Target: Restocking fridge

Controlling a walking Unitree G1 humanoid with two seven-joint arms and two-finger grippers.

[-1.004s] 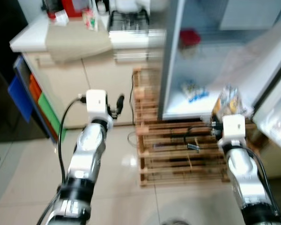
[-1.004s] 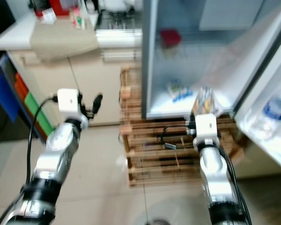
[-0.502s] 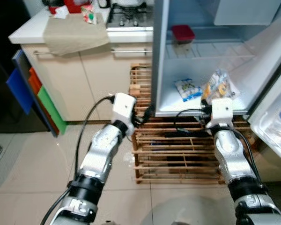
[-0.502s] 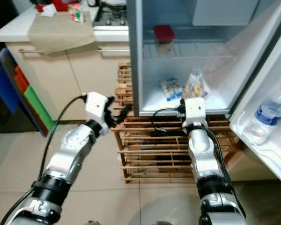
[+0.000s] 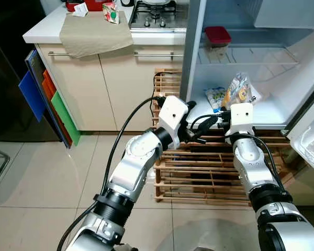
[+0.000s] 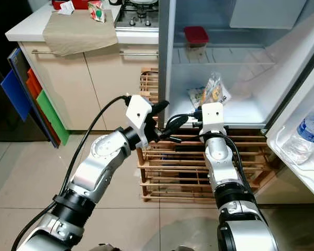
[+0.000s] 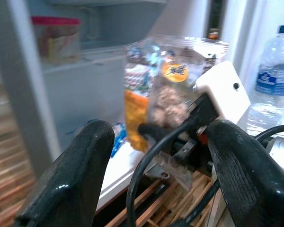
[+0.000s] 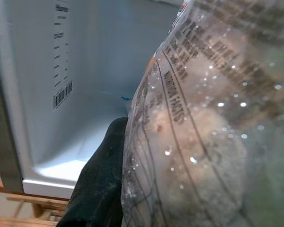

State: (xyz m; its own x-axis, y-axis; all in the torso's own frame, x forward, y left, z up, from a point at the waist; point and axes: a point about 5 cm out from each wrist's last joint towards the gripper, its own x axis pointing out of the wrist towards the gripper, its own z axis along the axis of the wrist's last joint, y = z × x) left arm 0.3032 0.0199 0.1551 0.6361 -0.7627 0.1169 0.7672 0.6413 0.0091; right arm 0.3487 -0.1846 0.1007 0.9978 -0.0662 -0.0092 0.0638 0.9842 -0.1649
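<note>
In the eye views, the right gripper (image 5: pixel 235 104) grasps a snack bag (image 5: pixel 238 90) at the open fridge (image 6: pixel 240 112) mouth, over the bottom shelf. The left gripper (image 6: pixel 170 116), fingers spread and empty, reaches across close beside the right wrist; its cable could snag.

In the left wrist view, the bag (image 7: pixel 173 90) stands upright between the spread fingers (image 7: pixel 71 184).

In the right wrist view, a finger (image 8: pixel 102 184) presses the bag (image 8: pixel 203 132); thin film might slip.

Pale glossy floor tiles (image 5: pixel 36 193) fill the lower left; a cream cabinet (image 5: pixel 99 86) with a white countertop (image 5: pixel 47 29) stands upper left, a slatted wooden rack (image 5: pixel 209 172) centre right.
</note>
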